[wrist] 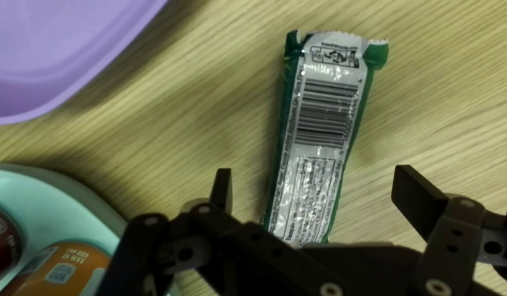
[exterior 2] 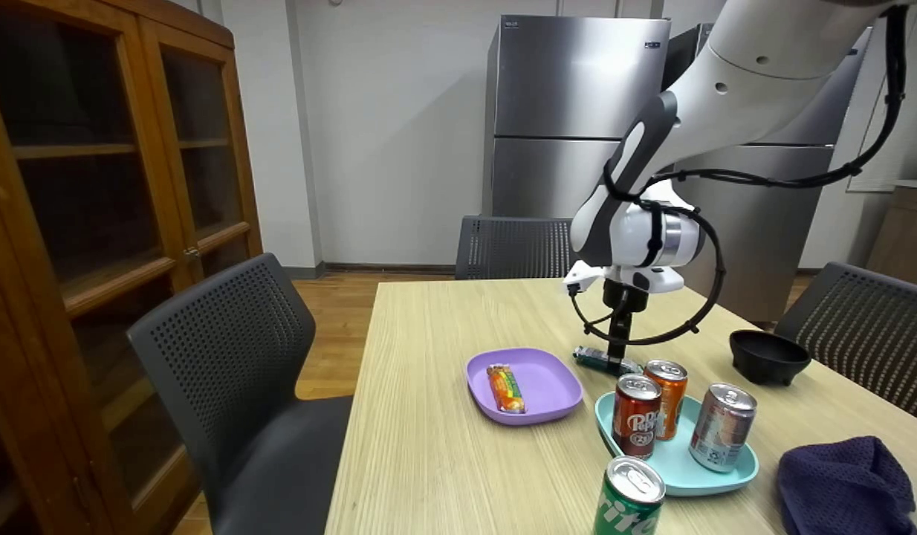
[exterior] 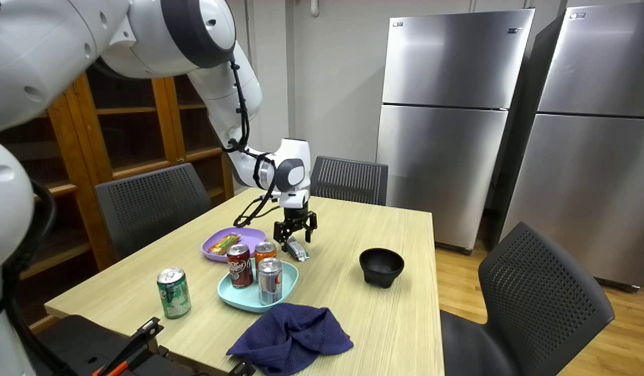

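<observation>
Pale wood-grain table [wrist: 442, 90] backs the wrist view, where my end effector [wrist: 313, 179], spread wide and empty, straddles the green-and-silver snack bar [wrist: 319, 119] at centre, whose long axis runs up-frame, roughly square to the grip.

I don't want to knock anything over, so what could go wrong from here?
The glossy wrapped bar lies flat, so it might slip if the open gripper closes on it. The teal tray looks close to one finger, so a sideways move could jolt its upright cans. The black cable hangs in a low loop and might snag.
</observation>
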